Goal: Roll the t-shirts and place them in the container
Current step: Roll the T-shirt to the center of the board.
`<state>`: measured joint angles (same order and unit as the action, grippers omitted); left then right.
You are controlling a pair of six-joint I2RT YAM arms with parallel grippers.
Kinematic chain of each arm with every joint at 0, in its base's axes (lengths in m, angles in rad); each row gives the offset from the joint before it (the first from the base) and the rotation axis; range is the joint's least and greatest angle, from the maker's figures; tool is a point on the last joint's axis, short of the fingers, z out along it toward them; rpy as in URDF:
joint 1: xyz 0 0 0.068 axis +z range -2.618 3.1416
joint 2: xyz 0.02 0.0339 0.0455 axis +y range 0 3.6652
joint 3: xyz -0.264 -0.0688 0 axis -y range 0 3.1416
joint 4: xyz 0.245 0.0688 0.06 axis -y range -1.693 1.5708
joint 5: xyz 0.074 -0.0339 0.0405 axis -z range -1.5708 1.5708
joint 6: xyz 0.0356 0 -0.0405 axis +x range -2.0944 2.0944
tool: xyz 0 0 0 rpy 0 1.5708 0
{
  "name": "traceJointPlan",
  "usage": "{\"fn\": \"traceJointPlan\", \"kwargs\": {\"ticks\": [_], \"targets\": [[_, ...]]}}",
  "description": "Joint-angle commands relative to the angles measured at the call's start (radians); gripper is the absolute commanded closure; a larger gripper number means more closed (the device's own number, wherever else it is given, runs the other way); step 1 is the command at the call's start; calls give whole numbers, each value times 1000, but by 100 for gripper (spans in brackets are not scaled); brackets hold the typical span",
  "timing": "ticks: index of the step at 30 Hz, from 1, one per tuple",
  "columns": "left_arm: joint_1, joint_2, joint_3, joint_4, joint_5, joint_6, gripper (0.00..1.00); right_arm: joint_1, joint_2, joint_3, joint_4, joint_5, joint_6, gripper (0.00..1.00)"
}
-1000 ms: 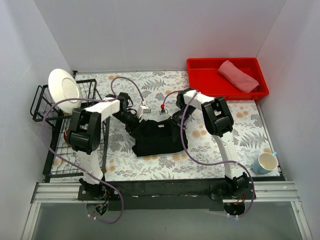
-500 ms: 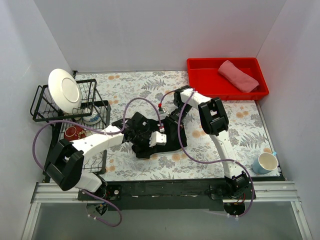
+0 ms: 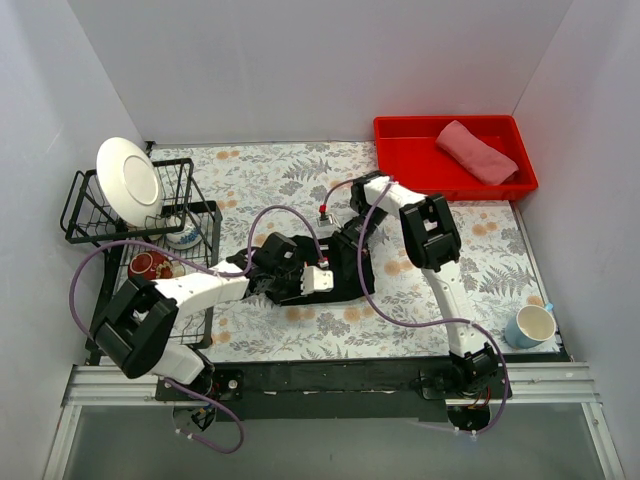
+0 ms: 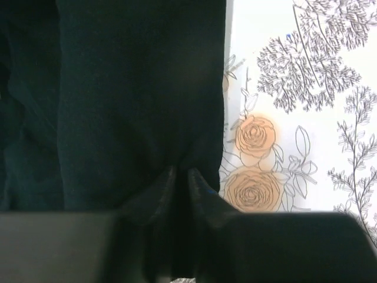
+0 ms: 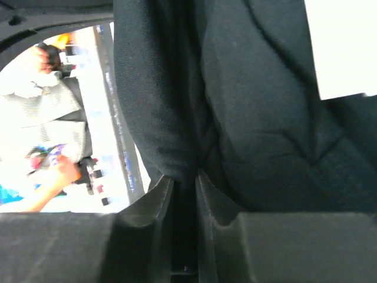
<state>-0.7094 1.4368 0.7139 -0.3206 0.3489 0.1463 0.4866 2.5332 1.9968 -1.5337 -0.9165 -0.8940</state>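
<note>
At the near right corner of the desk [image 3: 300, 180] stands a pale mug [image 3: 531, 324], well apart from the cloth. Both arms reach in from the near edge to the middle of the desk, where the black t-shirt [image 3: 345, 288] lies folded into a rough rectangle on the floral cover. The left gripper [image 4: 179, 177] comes at the shirt low from its left side. Its wrist view shows the fingers [image 4: 160, 191] drawn close together with a pucker of black cloth pinched between them, right at the shirt's edge, with the flowered cover bare just beside it. The right gripper [image 5: 182, 180] meets the shirt at its far right side. Its fingers [image 5: 158, 194] are likewise closed to a narrow gap, with a thick fold of the black t-shirt caught between them. Along the left edge sits a black wire dish rack [image 3: 85, 215] holding an upright white plate [image 3: 128, 181]. In the far right corner a red bin [image 3: 400, 160] holds the salmon-pink t-shirt [image 3: 478, 151], rolled and lying aslant inside it.
</note>
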Motion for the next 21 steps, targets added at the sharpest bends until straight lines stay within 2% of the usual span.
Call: {"fn": "traceJointPlan", "kwargs": {"ticks": [1,4,5,6,8,9,10,11,12,13,15,16,18,21], "targets": [[10,60,-27,-50,1,-8,97,-35,-118,-16,230,120,-76,54],[22,51,15,-130,106,-27,100,-63,-250,-47,231,134,-83,39],[31,50,27,-152,128,-36,100,-71,-284,-55,236,137,-79,26],[40,51,62,-190,154,-57,100,-81,-322,-94,283,137,-62,2],[74,68,106,-260,261,-68,100,-106,-474,-174,375,130,-16,2],[88,76,145,-273,289,-100,100,-108,-540,-320,530,145,10,1],[103,80,166,-285,320,-106,100,-105,-692,-402,640,184,47,1],[134,89,185,-320,381,-106,100,-102,-773,-508,738,206,56,1],[146,108,203,-330,403,-111,100,-94,-854,-706,839,229,59,2],[162,120,240,-339,429,-126,100,-71,-1017,-837,1085,261,52,2],[209,169,278,-386,516,-132,100,-19,-1158,-1049,1345,361,64,2],[221,189,317,-406,547,-128,100,59,-1247,-1236,1521,490,69,1],[251,230,355,-472,609,-117,100,136,-1281,-1329,1593,577,-9,2],[263,260,368,-474,628,-119,100,171,-1271,-1343,1572,547,-13,6]]}}
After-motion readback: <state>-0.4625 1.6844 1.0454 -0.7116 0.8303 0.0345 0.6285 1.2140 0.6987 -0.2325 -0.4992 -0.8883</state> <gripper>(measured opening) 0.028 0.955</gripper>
